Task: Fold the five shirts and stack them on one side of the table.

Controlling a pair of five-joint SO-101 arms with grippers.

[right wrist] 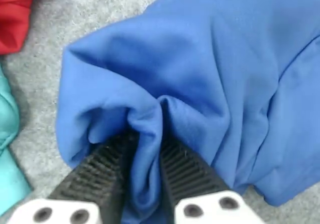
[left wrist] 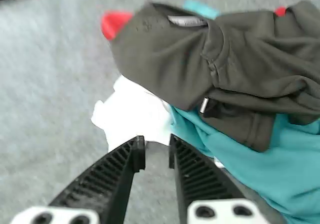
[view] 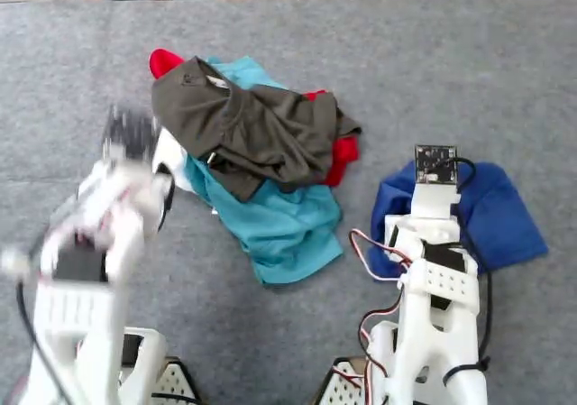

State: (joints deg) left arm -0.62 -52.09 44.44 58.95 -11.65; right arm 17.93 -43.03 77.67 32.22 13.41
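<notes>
Bright, even light covers the tabletop (view: pixel 469 71); shadows beside the heaped shirts (view: pixel 270 143) are soft and faint. The left arm (view: pixel 104 211) is smeared with blur, and its wrist view looks hazy.

The high camera looks straight down on the table (view: pixel 487 71), robot side at six o'clock — wrist cameras sit close behind their jaws, sharing the dark shirt (view: pixel 252 130) and blue shirt (view: pixel 505 216) with it.
</notes>
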